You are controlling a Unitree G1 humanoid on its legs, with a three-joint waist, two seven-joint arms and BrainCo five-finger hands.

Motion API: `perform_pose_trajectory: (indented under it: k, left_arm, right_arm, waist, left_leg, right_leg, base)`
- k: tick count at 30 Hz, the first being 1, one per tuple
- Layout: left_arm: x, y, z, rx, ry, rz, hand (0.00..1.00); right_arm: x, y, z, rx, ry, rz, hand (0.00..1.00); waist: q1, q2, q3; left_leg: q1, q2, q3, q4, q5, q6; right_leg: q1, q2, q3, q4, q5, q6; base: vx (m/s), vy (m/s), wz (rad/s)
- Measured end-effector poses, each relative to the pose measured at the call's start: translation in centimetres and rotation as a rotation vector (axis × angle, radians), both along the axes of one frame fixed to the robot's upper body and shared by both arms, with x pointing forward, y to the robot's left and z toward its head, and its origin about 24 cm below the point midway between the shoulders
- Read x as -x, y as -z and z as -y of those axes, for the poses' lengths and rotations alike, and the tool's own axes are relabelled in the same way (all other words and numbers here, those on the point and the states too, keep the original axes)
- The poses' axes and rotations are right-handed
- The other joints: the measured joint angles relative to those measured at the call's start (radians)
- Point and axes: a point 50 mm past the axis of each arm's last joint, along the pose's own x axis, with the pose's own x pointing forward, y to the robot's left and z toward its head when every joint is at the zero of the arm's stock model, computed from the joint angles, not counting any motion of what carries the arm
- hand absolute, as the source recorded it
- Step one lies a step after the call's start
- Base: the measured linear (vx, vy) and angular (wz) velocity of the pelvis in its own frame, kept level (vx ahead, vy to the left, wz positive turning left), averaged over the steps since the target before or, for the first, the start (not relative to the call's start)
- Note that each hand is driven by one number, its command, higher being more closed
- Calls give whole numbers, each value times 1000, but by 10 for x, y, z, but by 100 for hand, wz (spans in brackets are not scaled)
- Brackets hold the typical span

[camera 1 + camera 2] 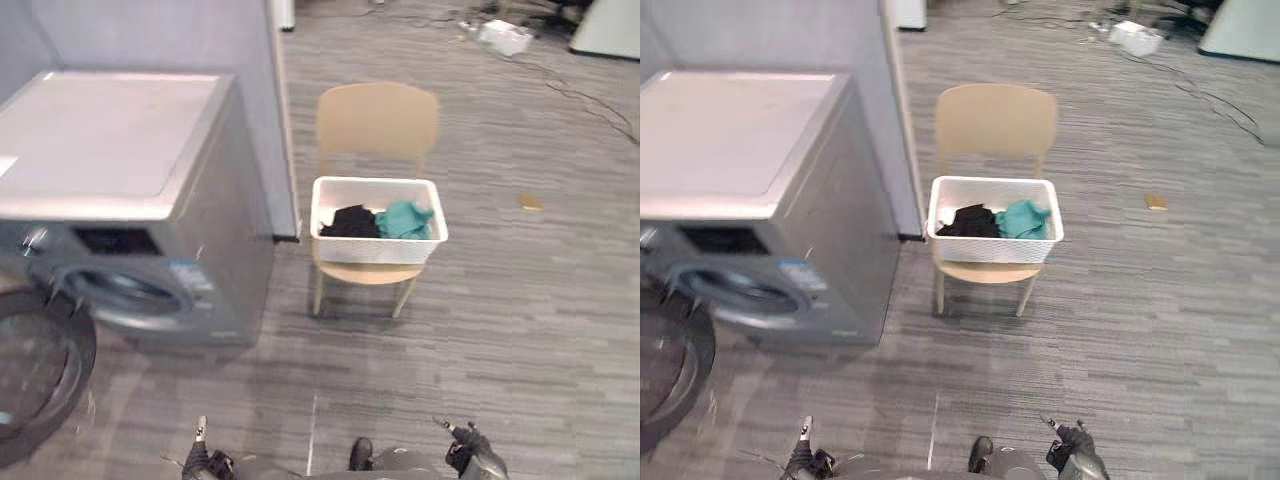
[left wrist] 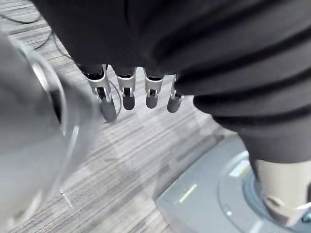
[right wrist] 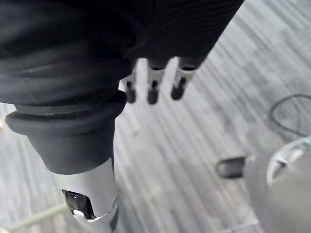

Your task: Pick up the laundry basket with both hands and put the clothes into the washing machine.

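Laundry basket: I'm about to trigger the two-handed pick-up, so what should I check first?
1. Laundry basket sits level on the chair: ok.
2. Black garment and teal garment lie inside the rim: ok.
3. Washing machine door swung open: ok.
4. Left robot hand empty, fingers straight: ok.
5. Right robot hand empty, fingers straight: ok.
6. Both hands at the basket's sides: not ok, they hang low, far short of it.

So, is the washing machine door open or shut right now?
Open: the round door is swung out low in front of the washing machine, leaving the drum opening uncovered.
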Motion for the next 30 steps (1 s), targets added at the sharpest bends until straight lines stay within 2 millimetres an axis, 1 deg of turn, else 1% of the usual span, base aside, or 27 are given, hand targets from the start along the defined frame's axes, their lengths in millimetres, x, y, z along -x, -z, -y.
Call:
perform_pose_trajectory:
  k: [1,2,3,4,5,6,7,8,9,10,11,13,15,17,18,19,20,21,22,23,24,25,26,27,28,29,30]
  left_arm:
    - [7,2,6,23,-14,-17,0]
    - [14,4,10,35,-22,-32,0]
    - [28,7,16,56,-38,-64,0]
    - [37,8,20,71,-58,-85,0]
    - [39,9,21,77,-59,-90,0]
    - [46,10,25,86,-72,-105,0]
    - [47,10,25,89,-86,-106,0]
    - [49,9,22,86,-97,-107,0]
    - [50,9,22,83,-96,-110,0]
    - [46,9,20,77,-86,-102,0]
    - [45,9,20,77,-89,-101,0]
    - [47,10,22,85,-92,-108,0]
    - [43,9,22,82,-77,-100,0]
    - [38,9,23,81,-54,-93,0]
    - [31,7,16,57,0,-85,0]
    - [23,5,10,35,48,-74,0]
    - [9,3,10,21,101,-44,0]
    - [1,1,11,19,117,-24,0]
    - [-11,-2,14,12,143,13,0]
    - [-31,-7,16,-4,170,74,0]
    - [-39,-10,17,-8,181,100,0]
    - [-51,-14,20,-19,198,139,0]
    - [-55,-16,20,-25,199,154,0]
    - [-60,-19,19,-43,195,175,0]
    - [-59,-20,17,-55,191,181,0]
    - [-54,-19,16,-60,190,169,0]
    - [-49,-17,15,-61,191,154,0]
  right_arm:
    - [0,-1,2,9,-5,-1,0]
    - [2,0,2,9,-6,-7,0]
    - [6,2,0,7,-12,-22,0]
    - [6,2,-2,7,-23,-31,0]
    - [6,2,-3,7,-30,-32,0]
    - [4,2,-6,1,-34,-27,0]
    - [3,3,-10,-6,-38,-24,0]
    - [3,3,-13,-13,-46,-23,0]
    - [-1,3,-20,-22,-68,-13,0]
    - [-9,2,-25,-23,-109,-3,0]
    - [-18,0,-30,-25,-148,14,0]
    - [-25,-3,-34,-27,-172,39,0]
    - [-26,-3,-33,-24,-173,46,0]
    - [-23,-2,-32,-28,-171,36,0]
    - [-18,0,-34,-34,-171,23,0]
    - [-11,2,-32,-33,-167,6,0]
    - [-1,5,-29,-28,-159,-25,0]
    - [3,6,-27,-25,-157,-35,0]
    - [6,6,-25,-21,-150,-40,0]
    - [2,3,-23,-17,-138,-21,0]
    - [-1,1,-23,-11,-136,-2,0]
    - [-5,-5,-21,-5,-114,42,0]
    - [-6,-7,-21,-1,-104,61,0]
    - [-7,-12,-19,17,-71,89,0]
    - [-8,-18,-16,39,-33,123,0]
    - [-10,-24,-15,55,-16,155,0]
    - [-11,-29,-13,74,-10,179,0]
  waist:
    - [7,4,4]
    - [8,5,6]
    - [13,5,8]
    - [29,7,15]
    - [35,6,16]
    - [45,9,17]
    - [60,1,21]
    - [64,-15,16]
    - [70,-24,-5]
    - [66,-24,-4]
    - [82,-23,-4]
    - [83,-28,-9]
    - [84,-29,-14]
    - [82,-22,-21]
    - [75,-40,-16]
    - [68,-47,-12]
    - [49,-48,-12]
    - [44,-44,-11]
    - [36,-42,-11]
    - [23,-40,-11]
    - [22,-39,-10]
    - [22,-35,-8]
    - [21,-34,-8]
    - [13,-39,-12]
    - [3,-61,-23]
    - [1,-81,-35]
    - [1,-100,-45]
  left_leg:
    - [-44,-69,-29,30,-31,13]
    - [-67,-101,-41,30,-47,11]
    - [-113,-162,-69,11,-70,4]
    - [-153,-226,-110,-76,-77,4]
    - [-166,-257,-126,-145,-77,4]
    - [-181,-307,-139,-315,-68,-4]
    - [-175,-350,-133,-435,18,7]
    - [-156,-374,-127,-466,26,21]
    - [-138,-407,-122,-495,22,26]
    - [-156,-409,-113,-451,-7,75]
    - [-158,-409,-100,-408,-36,117]
    - [-121,-427,-82,-397,-61,132]
    - [-81,-455,-83,-426,-64,131]
    - [-7,-464,-82,-506,-98,128]
    - [33,-480,-76,-531,-107,128]
    - [61,-487,-81,-531,-114,133]
    - [113,-493,-100,-539,-116,135]
    - [131,-492,-106,-547,-116,135]
    - [154,-489,-114,-567,-115,135]
    - [174,-479,-116,-590,-118,129]
    - [180,-471,-117,-589,-120,121]
    - [187,-451,-122,-586,-127,102]
    - [190,-442,-127,-585,-128,96]
    - [191,-427,-144,-581,-133,71]
    - [186,-424,-169,-577,-145,45]
    - [189,-425,-179,-573,-157,25]
    - [192,-423,-188,-566,-165,9]
  right_leg:
    - [22,0,37,-18,1,-1]
    - [34,0,50,-26,-2,3]
    - [59,0,77,-37,-7,11]
    - [82,-4,101,-45,-11,19]
    - [89,-9,109,-47,-15,26]
    - [109,-21,118,-53,-27,45]
    - [131,-45,131,-62,-43,70]
    - [143,-63,140,-72,-43,77]
    - [152,-85,148,-94,-39,85]
    - [155,-92,167,-116,-19,111]
    - [174,-101,194,-118,-15,117]
    - [190,-126,219,-93,-11,125]
    - [171,-143,234,-12,-12,126]
    - [74,-150,266,234,-30,164]
    - [-21,-168,281,468,-21,220]
    - [-83,-184,285,631,5,261]
    - [-150,-201,254,808,7,258]
    - [-172,-214,230,844,-2,243]
    - [-205,-245,182,858,-18,214]
    - [-248,-304,104,783,-33,187]
    - [-258,-320,82,721,-36,180]
    - [-265,-328,59,573,-35,179]
    - [-258,-322,62,483,-30,185]
    - [-226,-299,74,287,20,194]
    - [-196,-296,82,166,129,214]
    - [-184,-300,76,134,205,210]
    - [-170,-299,61,120,197,211]
  base:
    - [204,69,-101]
    - [241,87,-82]
    - [282,115,-73]
    - [298,131,-74]
    - [324,161,-56]
    - [346,188,-35]
    - [428,247,-25]
    - [405,216,-5]
    - [429,220,11]
    - [449,240,1]
    - [429,251,-13]
    - [384,231,-19]
    - [307,167,-15]
    - [258,142,-30]
    - [213,99,-12]
    - [256,51,26]
    - [253,33,40]
    - [231,5,41]
    - [139,-12,23]
    - [138,-22,14]
    - [148,-63,3]
    - [126,-92,-5]
    - [159,-179,11]
    - [156,-254,38]
    - [206,-376,52]
    - [193,-366,44]
    - [216,-398,14]
